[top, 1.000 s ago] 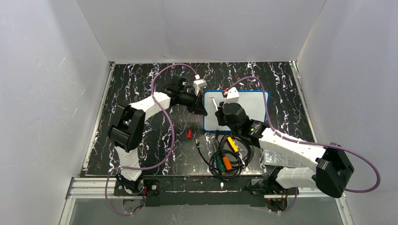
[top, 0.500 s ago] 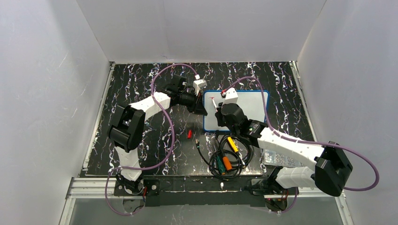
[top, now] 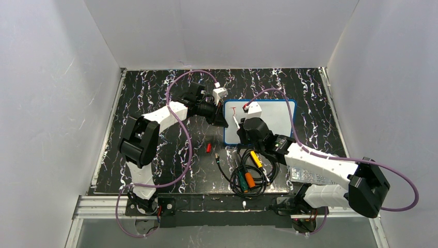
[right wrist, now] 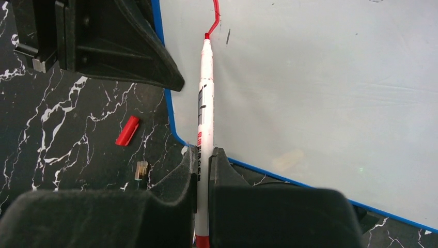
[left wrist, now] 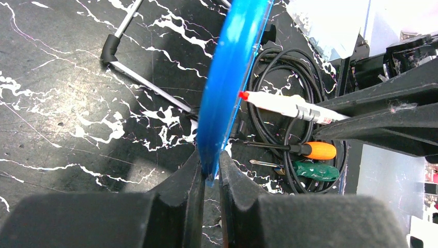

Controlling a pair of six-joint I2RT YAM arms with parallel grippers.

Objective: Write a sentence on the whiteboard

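L gripper (left wrist: 209, 165) was clamped on the left rim of the whiteboard (right wrist: 320, 93), which stood tilted approx. mid-table (top: 155, 93). R gripper (right wrist: 203, 160) was shut on the marker (right wrist: 205, 103) over the board's near-left corner. Marker's long axis pointed to the far edge, w/ tip at the foot of the sentence's (right wrist: 214, 15) first red stroke. Blank board lay rightward, so next strokes probably go that way.

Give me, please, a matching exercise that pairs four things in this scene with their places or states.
Things: 1 left pincer; 2 right pincer; 3 red cap; 4 orange screwdriver.
States: a amid the black cables; b shut on the marker; c loose on the table; d shut on the whiteboard rim.
Pairs: 1-d; 2-b; 3-c; 4-a.
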